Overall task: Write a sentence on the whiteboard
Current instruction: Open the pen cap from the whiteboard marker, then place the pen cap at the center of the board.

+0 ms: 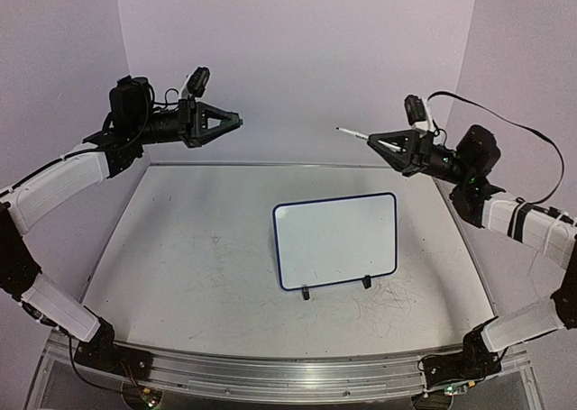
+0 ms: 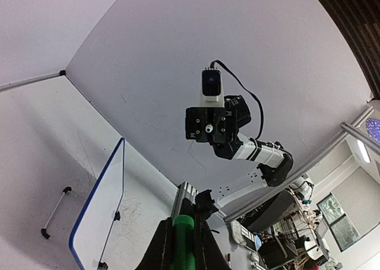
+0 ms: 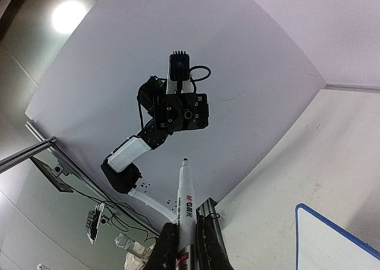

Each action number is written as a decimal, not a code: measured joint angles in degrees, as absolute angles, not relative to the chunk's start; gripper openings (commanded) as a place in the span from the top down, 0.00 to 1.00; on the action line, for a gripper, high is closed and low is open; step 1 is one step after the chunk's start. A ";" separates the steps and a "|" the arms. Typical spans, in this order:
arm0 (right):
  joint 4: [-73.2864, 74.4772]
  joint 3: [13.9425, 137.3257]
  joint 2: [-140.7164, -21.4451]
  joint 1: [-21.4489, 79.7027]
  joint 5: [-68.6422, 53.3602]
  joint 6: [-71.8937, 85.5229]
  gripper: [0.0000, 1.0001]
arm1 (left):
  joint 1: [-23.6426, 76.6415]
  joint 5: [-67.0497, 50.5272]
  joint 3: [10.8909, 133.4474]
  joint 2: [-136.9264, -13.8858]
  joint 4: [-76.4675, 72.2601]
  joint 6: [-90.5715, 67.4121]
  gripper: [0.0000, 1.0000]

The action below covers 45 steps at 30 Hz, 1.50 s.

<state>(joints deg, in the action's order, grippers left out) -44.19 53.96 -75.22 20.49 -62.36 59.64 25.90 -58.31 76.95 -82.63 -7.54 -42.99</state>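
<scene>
left gripper point(image 1: 234, 120) clamped on green cap point(image 2: 183, 239), raised off whiteboard point(image 1: 335, 241) far-left | right gripper point(image 1: 373, 141) pinching marker point(image 1: 352, 132), raised off its far-right

Top camera: high, behind the arm bases point(image 1: 117, 351), looking down and forward over the whole table point(image 1: 180, 275) to the back wall point(image 1: 297, 59). Left wrist camera: tight behind the left gripper point(image 2: 183, 229), facing across at the right arm point(image 2: 255, 154). Right wrist camera: tight behind the right gripper point(image 3: 185, 227), facing the left arm point(image 3: 127, 152). All three catch the whiteboard point(image 1: 335, 241).
</scene>
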 measured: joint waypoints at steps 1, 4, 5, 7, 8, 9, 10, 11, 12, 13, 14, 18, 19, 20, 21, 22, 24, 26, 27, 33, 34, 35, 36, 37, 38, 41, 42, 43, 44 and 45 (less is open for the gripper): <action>-44.12 52.87 -73.44 19.25 -62.32 59.57 1.00 | 25.36 -58.32 76.74 -82.26 -7.57 -42.91 1.00; -41.79 50.95 -69.07 16.67 -61.82 57.68 1.00 | 24.06 -57.58 74.80 -81.23 -7.42 -42.65 1.00; -40.00 50.76 -67.74 16.04 -61.30 56.34 1.00 | 23.83 -56.98 74.05 -81.08 -7.32 -42.43 1.00; -35.33 50.81 -65.42 15.55 -59.54 52.60 1.00 | 23.57 -55.34 72.45 -81.00 -6.35 -42.09 1.00; -32.36 50.84 -64.13 15.46 -58.36 50.43 1.00 | 23.53 -54.26 71.59 -81.00 -5.62 -41.94 1.00; -29.77 50.85 -63.03 15.42 -57.25 48.55 1.00 | 23.53 -53.22 70.79 -81.01 -4.87 -41.85 1.00; -27.32 50.85 -61.98 15.40 -56.07 46.94 1.00 | 23.53 -52.03 69.84 -81.01 -4.07 -41.79 1.00; -25.07 50.85 -60.96 15.40 -54.88 45.44 1.00 | 23.53 -50.85 68.95 -81.01 -3.42 -41.79 1.00; -23.22 50.85 -60.09 15.40 -53.79 44.11 1.00 | 23.53 -49.55 68.05 -81.01 -2.80 -41.80 1.00; -21.46 50.85 -59.23 15.40 -52.68 42.74 1.00 | 23.53 -48.15 67.09 -81.01 -2.22 -41.81 1.00; -20.07 50.88 -58.55 15.40 -51.75 41.66 1.00 | 23.53 -46.95 66.11 -81.01 -1.70 -41.85 1.00; -15.91 51.16 -57.07 15.41 -49.02 38.73 1.00 | 23.53 -41.41 61.68 -81.02 -0.78 -42.00 1.00; -15.08 51.36 -57.04 15.40 -48.52 38.31 1.00 | 23.53 -40.15 60.59 -81.09 -0.44 -42.00 1.00; -14.50 51.57 -57.04 15.40 -48.16 37.98 1.00 | 23.53 -38.70 59.42 -81.19 -0.14 -42.00 1.00; -13.87 51.87 -57.02 15.40 -47.71 37.62 1.00 | 23.53 -37.59 58.47 -81.45 0.19 -41.98 1.00; -13.42 52.04 -56.89 15.40 -47.41 37.42 1.00 | 23.53 -36.59 57.65 -81.82 0.55 -41.92 1.00; -12.49 52.12 -56.27 15.41 -46.82 36.76 1.00 | 23.53 -34.82 56.10 -83.20 1.04 -41.55 1.00; -11.61 52.12 -55.34 15.40 -46.13 35.98 1.00 | 23.52 -33.53 54.94 -85.18 1.10 -40.62 1.00; -11.18 52.12 -54.77 15.40 -45.79 35.57 1.00 | 23.50 -33.32 54.56 -86.61 1.13 -40.28 1.00; -9.81 52.12 -51.57 15.42 -45.89 34.48 1.00 | 23.40 -35.96 53.83 -97.62 0.76 -39.92 1.00; -9.72 52.12 -51.29 15.42 -46.01 34.48 1.00 | 23.40 -36.19 53.46 -98.77 0.67 -39.85 1.00; -9.62 52.12 -51.06 15.41 -46.10 34.48 1.00 | 23.40 -36.32 53.13 -99.59 0.58 -39.67 1.00; -9.44 52.12 -50.89 15.40 -46.15 34.48 1.00 | 23.40 -36.40 52.96 -100.20 0.43 -39.33 1.00; -9.24 52.12 -50.72 15.40 -46.17 34.48 1.00 | 23.40 -36.52 52.84 -100.85 0.24 -38.99 1.00; -9.09 52.12 -50.54 15.42 -46.19 34.48 1.00 | 23.40 -36.80 52.82 -101.49 -0.15 -38.82 1.00; -8.68 52.12 -50.00 15.42 -46.36 34.48 1.00 | 23.40 -37.77 52.82 -103.94 -1.24 -38.66 0.99; -8.55 52.12 -49.81 15.42 -46.42 34.48 1.00 | 23.40 -37.85 52.72 -104.90 -1.48 -38.57 0.98; -8.42 52.12 -49.60 15.40 -46.53 34.48 1.00 | 23.38 -37.83 52.59 -105.64 -1.54 -38.49 0.98; -8.33 52.12 -49.42 15.42 -46.58 34.48 1.00 | 23.32 -37.77 52.34 -106.13 -1.56 -38.37 0.97; -8.26 52.12 -49.27 15.40 -46.61 34.48 1.00 | 23.29 -37.68 52.02 -106.37 -1.56 -38.23 0.97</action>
